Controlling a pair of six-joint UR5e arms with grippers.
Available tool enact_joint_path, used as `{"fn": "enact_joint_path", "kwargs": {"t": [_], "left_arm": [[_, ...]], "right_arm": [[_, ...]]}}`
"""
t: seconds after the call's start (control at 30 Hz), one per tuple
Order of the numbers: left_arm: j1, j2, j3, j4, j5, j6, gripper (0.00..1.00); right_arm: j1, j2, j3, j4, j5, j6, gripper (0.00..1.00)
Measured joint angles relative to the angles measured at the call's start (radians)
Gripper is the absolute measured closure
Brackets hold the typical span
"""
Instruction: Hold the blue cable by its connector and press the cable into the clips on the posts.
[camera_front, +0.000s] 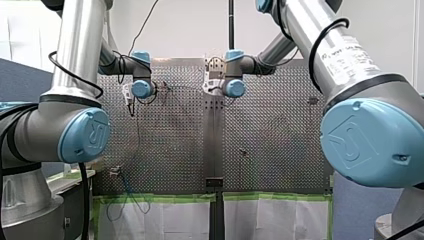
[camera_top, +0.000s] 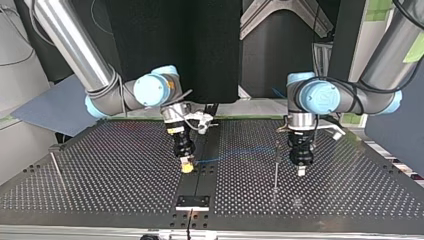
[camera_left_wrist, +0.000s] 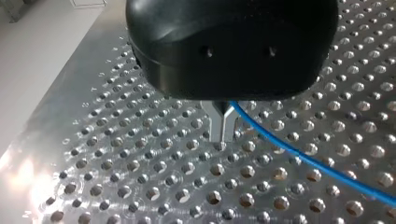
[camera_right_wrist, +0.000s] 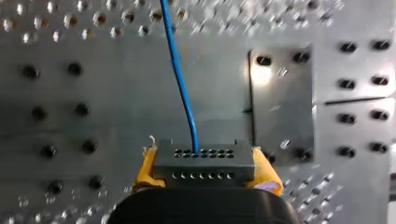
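In the right wrist view, my right gripper (camera_right_wrist: 204, 176) is shut on a black connector (camera_right_wrist: 204, 161), yellow pads on both its sides. The blue cable (camera_right_wrist: 180, 79) leaves the connector and runs ahead over the table. In the top view my right gripper (camera_top: 186, 166) hangs low near the table's middle, and the cable (camera_top: 240, 154) stretches across to my left gripper (camera_top: 301, 171) at the view's right. The left wrist view shows metal fingers (camera_left_wrist: 217, 127) close together with the cable (camera_left_wrist: 303, 153) running off beside them. A thin post (camera_top: 276, 165) stands just beside my left gripper.
Another thin post (camera_top: 56, 167) stands at the top view's left edge of the perforated table (camera_top: 110, 180). A dark strip with a small black plate (camera_top: 192, 201) runs down the table's middle. Green-taped sheeting (camera_front: 165, 200) hangs at the front view's near edge.
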Motion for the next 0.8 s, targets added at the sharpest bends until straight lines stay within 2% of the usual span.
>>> {"fn": "enact_joint_path", "kwargs": {"t": [0.2, 0.6, 0.63, 0.67, 0.7, 0.73, 0.8], "left_arm": [[0.008, -0.008, 0.005, -0.009, 0.000, 0.002, 1.00], [0.009, -0.010, 0.005, -0.013, -0.014, 0.003, 1.00], [0.009, -0.010, 0.005, -0.013, -0.019, 0.003, 0.89], [0.009, -0.010, 0.005, -0.014, -0.023, 0.004, 0.71], [0.010, -0.010, 0.005, -0.014, -0.028, 0.003, 0.71], [0.010, -0.010, 0.005, -0.015, -0.036, 0.003, 0.63], [0.010, -0.010, 0.005, -0.014, -0.051, 0.004, 0.59]], "right_arm": [[-0.013, 0.004, -0.001, 0.012, 0.027, -0.006, 1.00], [-0.014, 0.004, -0.001, 0.015, 0.028, -0.010, 1.00], [-0.014, 0.004, -0.002, 0.015, 0.027, -0.010, 1.00], [-0.014, 0.005, -0.001, 0.015, 0.027, -0.010, 1.00], [-0.014, 0.005, -0.001, 0.016, 0.026, -0.010, 1.00], [-0.014, 0.005, -0.001, 0.016, 0.026, -0.010, 1.00], [-0.014, 0.005, -0.001, 0.016, 0.024, -0.010, 1.00]]}}
